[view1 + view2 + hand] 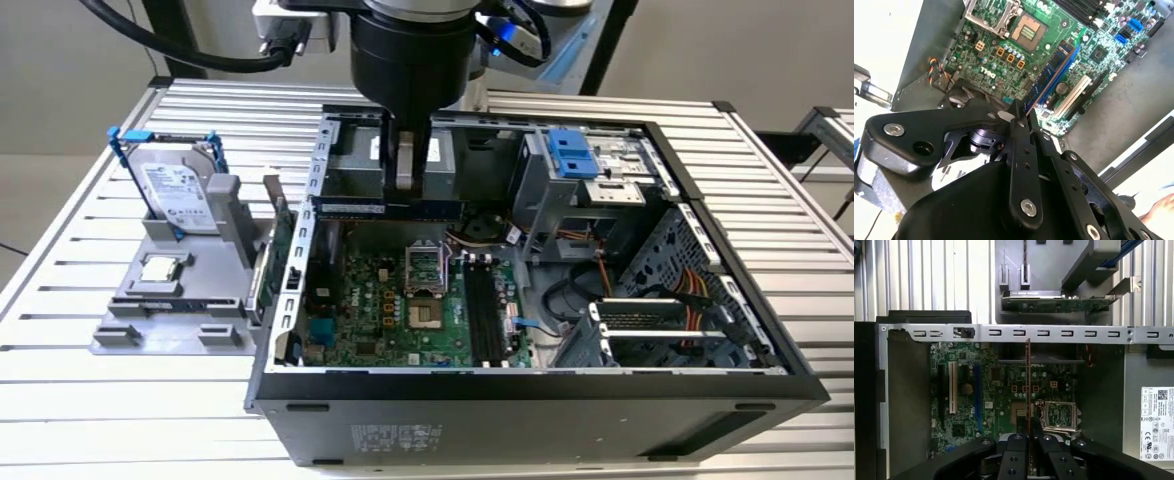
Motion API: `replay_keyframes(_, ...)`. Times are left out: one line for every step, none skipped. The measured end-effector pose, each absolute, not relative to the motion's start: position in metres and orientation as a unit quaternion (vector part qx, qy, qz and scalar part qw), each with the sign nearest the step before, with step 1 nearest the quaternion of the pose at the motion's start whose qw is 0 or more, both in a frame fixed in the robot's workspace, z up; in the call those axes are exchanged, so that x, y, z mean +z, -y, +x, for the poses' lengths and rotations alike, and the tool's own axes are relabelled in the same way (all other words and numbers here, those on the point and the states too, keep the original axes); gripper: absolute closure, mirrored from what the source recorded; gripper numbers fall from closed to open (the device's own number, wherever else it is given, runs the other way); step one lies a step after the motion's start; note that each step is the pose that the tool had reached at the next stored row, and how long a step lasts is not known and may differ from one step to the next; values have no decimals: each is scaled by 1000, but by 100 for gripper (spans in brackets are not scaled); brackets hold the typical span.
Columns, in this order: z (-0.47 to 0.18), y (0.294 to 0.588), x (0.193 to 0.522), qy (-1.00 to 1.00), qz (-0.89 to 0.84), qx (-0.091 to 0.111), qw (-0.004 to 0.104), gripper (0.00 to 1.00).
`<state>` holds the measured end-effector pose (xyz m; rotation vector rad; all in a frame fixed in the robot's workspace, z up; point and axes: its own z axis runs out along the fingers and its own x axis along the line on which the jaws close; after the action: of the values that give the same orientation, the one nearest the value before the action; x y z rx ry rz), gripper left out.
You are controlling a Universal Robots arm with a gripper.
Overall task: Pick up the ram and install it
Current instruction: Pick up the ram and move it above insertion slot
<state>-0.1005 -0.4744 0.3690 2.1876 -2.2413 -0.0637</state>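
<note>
Ram (pixel 387 208), one stick, clamped in the single pincer (pixel 407 192), over one open computer case (pixel 534 388), one hard drive (pixel 180 195) nearby

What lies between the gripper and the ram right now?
Nothing. The gripper is shut directly on the ram and holds it level above the open computer case, as the exterior view shows.
</note>
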Motion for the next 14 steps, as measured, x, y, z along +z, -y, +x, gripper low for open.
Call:
replay_keyframes(-99, 474, 369, 715, 698, -20, 4, 100)
replay_keyframes(-97, 474, 369, 715, 698, -20, 4, 100)
replay_keyframes(-95, 474, 369, 715, 698, -20, 4, 100)
replay_keyframes(-93, 474, 369, 715, 698, -20, 4, 100)
replay_keyframes(-92, 474, 369, 715, 698, -20, 4, 100)
replay_keyframes(-90, 474, 369, 715, 698, -20, 4, 100)
replay_keyframes(-88, 474, 369, 715, 698, -20, 4, 100)
replay_keyframes(-86, 474, 369, 716, 698, -20, 4, 100)
replay_keyframes(-84, 474, 369, 715, 698, -20, 4, 100)
replay_keyframes(-82, 474, 369, 715, 698, -20, 4, 100)
replay_keyframes(-80, 474, 369, 715, 698, -20, 4, 100)
replay_keyframes(-79, 474, 369, 715, 698, -20, 5, 100)
replay_keyframes(-77, 474, 369, 715, 698, -20, 4, 100)
replay_keyframes(-75, 474, 369, 715, 698, -20, 4, 100)
